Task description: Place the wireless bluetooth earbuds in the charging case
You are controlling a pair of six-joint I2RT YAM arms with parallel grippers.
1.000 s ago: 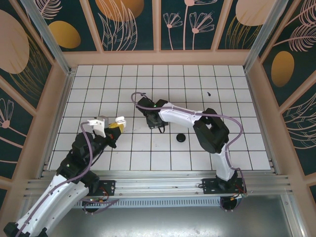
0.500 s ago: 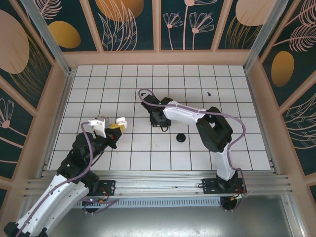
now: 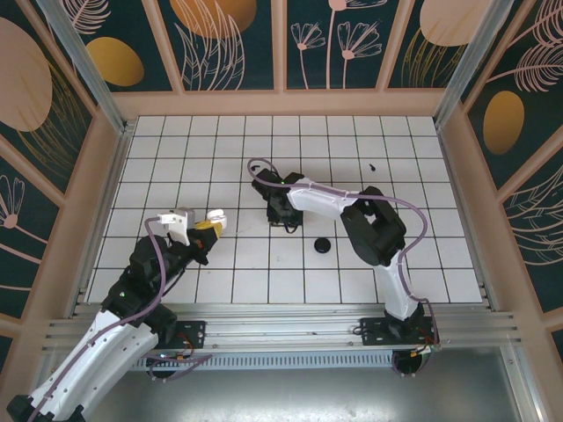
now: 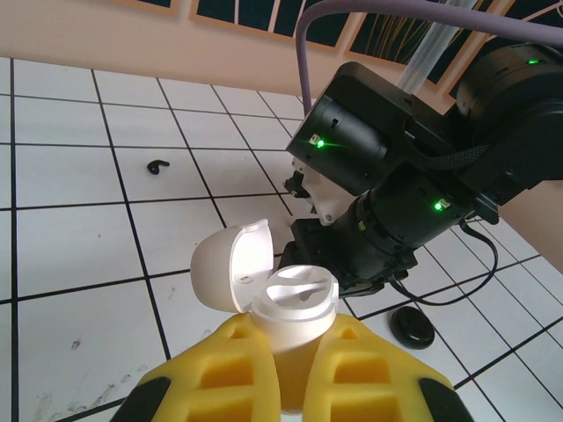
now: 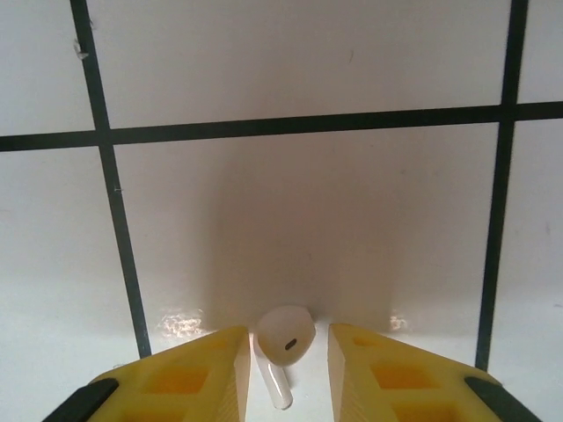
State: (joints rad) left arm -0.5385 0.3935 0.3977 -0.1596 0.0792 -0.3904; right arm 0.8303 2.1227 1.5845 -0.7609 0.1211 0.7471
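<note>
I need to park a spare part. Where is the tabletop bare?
Bare: far rows left of the black earbud, and tiles right of the right arm. Crowded: mid-table, left gripper holding the charging case, right gripper around the white earbud, black disc.

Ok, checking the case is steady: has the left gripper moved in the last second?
No. The left gripper, shut on the charging case, stays over the same tiles of the table.
</note>
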